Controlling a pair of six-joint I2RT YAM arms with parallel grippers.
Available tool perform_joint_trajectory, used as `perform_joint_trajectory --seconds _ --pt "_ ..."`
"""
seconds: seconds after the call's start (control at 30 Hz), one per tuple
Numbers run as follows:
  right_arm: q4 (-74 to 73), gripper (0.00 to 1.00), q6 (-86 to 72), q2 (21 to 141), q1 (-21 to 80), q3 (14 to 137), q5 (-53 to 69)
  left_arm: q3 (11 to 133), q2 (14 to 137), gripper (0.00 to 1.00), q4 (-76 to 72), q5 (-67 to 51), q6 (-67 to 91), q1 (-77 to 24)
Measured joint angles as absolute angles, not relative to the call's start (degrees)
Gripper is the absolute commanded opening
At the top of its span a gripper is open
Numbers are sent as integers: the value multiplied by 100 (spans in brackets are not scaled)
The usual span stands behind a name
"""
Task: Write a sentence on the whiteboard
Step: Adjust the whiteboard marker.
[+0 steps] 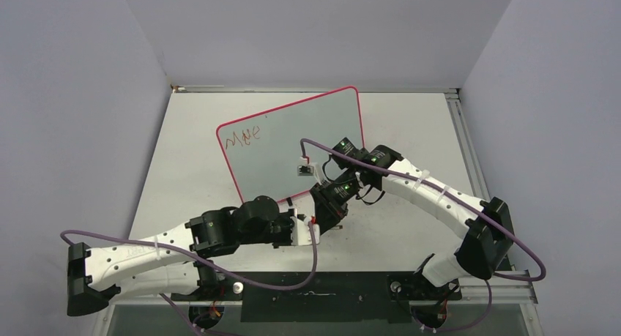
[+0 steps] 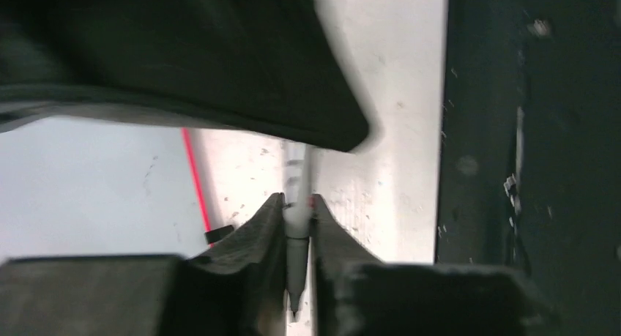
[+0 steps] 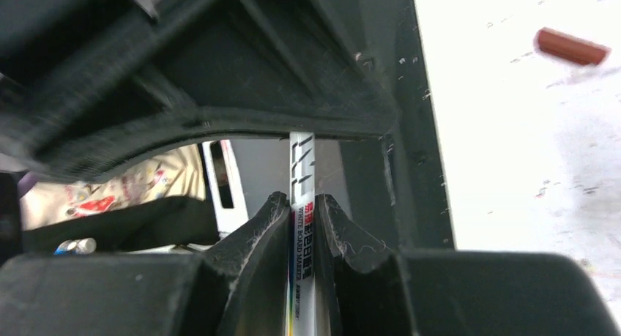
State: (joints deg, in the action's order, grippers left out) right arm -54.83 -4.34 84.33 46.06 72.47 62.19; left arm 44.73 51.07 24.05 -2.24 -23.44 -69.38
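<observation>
Seen from above, the whiteboard [image 1: 307,124], pale grey with a thin red rim, lies at an angle in the middle of the white table [image 1: 410,131]. The sentence [image 1: 244,137] is only a few shaky red-brown letters, roughly "Move", near the board's far-left corner.

Both arms reach inward and meet over bare table just off the board's near edge, well apart from the writing. The left pincer [image 2: 296,211] is closed on a slim white whiteboard marker [image 3: 302,168], one finger pressed to each side of the barrel. The right pincer [image 3: 302,208] is clamped on the same marker from the opposite end, fingers tight against its printed label.

In the left wrist view the board's red rim runs just left of the fingers. A red-brown marker cap [image 3: 571,47] lies alone on the table, apart from both pincers.
</observation>
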Motion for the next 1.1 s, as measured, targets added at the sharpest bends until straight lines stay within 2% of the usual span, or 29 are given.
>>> perform_joint_trajectory --seconds 0.03,0.07,0.17,0.2,0.27,0.3,0.33,0.47,0.53,0.67,0.77,0.87,1.1 --pt "-5494 17 -419 8433 4595 7255 6173 4482 5153 0 2521 -268 -2333 -6978" --pt "-5474 25 -410 8433 4547 7266 6147 4480 5203 0 2554 -178 -2322 -7039" --pt "-5343 62 -506 8405 4375 7260 6108 4499 5319 0 2469 27 -2200 -7072" --pt "-5216 69 -585 8368 4285 7244 6084 4499 5347 0 2458 58 -2139 -7061" --pt "-4893 76 -733 8178 4106 7131 6038 4499 5369 0 2443 -49 -2021 -6897" --pt "-4703 86 -803 8027 4016 7024 6012 4499 5371 0 2416 -156 -1953 -6729" --pt "-4517 91 -891 7848 3927 6890 5977 4499 5369 0 2381 -298 -1865 -6517" --pt "-3756 95 -1315 7048 3588 6233 5776 4499 5369 0 2246 -987 -1562 -5701" --pt "-3240 100 -1627 6681 3459 5837 5680 4499 5374 0 2211 -1328 -1479 -5461" --pt "-2106 100 -2526 5959 3291 4998 5387 4512 5509 0 2209 -1802 -1409 -5378" --pt "-1472 100 -3085 5843 3264 4709 5273 4515 5618 0 2215 -2053 -1400 -5358" --pt "-779 95 -3664 5846 3267 4344 5321 4523 5669 0 2244 -2224 -1398 -5323" --pt "43 76 -4346 5894 3448 4025 5603 4619 5745 0 2322 -2477 -1398 -5286"
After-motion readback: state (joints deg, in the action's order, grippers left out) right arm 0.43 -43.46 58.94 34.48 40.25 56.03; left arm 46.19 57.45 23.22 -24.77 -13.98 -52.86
